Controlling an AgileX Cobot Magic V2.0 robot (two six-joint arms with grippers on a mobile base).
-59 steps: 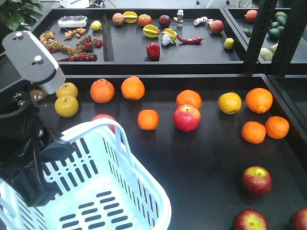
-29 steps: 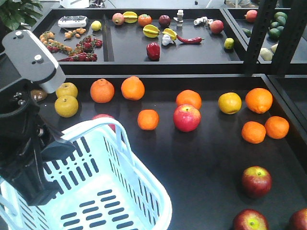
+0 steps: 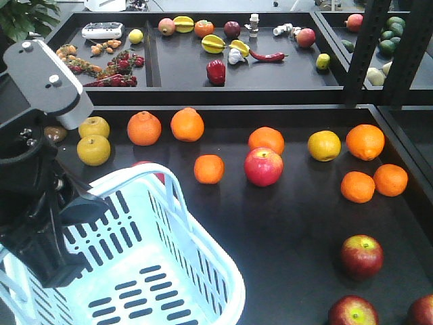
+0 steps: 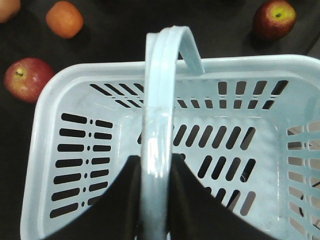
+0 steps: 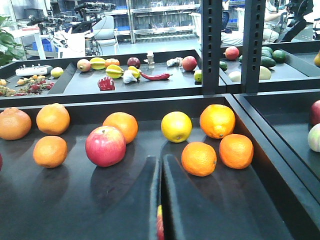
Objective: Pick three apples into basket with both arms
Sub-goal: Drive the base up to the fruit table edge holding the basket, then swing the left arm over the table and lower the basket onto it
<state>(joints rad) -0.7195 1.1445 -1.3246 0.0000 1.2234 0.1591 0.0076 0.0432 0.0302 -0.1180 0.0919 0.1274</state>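
Basket [image 3: 203,271], empty and mouth-up, is at the near left of the black table [image 3: 291,223]. Its long axis slants from far left to near right in the front view. Left arm [image 3: 34,203] reaches down over it with the grey wrist block [image 3: 47,84] uppermost, and the left gripper [image 4: 155,159] is clamped on one raised loop handle [image 4: 160,100]. Right gripper [image 5: 161,159] hangs low over the table, fingers pressed nearly together, holding nothing. Three apples [image 3: 361,256] lie at the near right, well apart from the basket.

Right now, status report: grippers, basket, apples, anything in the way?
Left gripper shut on basket handle; right gripper shut. Basket empty, red apples all on the table. Oranges scattered among them.
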